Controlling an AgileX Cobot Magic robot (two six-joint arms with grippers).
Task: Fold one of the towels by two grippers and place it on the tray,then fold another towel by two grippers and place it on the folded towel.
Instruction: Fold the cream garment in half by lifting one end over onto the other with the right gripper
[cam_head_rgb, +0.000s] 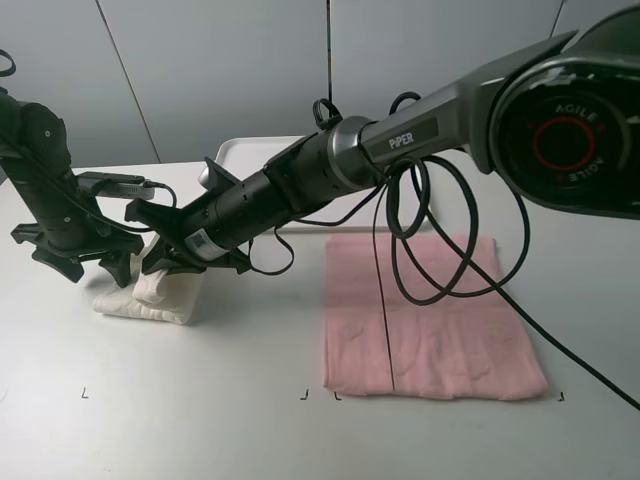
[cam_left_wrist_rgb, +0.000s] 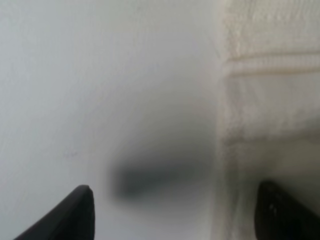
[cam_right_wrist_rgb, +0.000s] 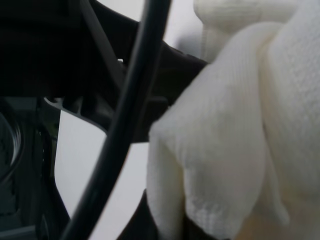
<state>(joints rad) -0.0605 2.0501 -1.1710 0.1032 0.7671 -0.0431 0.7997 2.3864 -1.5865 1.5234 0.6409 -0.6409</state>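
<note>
right arm (cam_head_rgb: 300, 185) reaching to cream towel (cam_head_rgb: 150, 305), open table (cam_head_rgb: 200, 430) in front

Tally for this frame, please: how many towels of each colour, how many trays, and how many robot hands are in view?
Cream towel: 1
Pink towel: 1
White tray: 1
Robot hands: 2 (left hand, right hand)
Total: 5

A robot lab bench: bare white table (cam_head_rgb: 200, 430) with black corner marks (cam_head_rgb: 306, 394), plain grey wall panels (cam_head_rgb: 210, 70) behind.

Bundle (cam_head_rgb: 150, 300) left of towel (cam_head_rgb: 440, 330) (tray (cam_head_rgb: 255, 148) behind)
</note>
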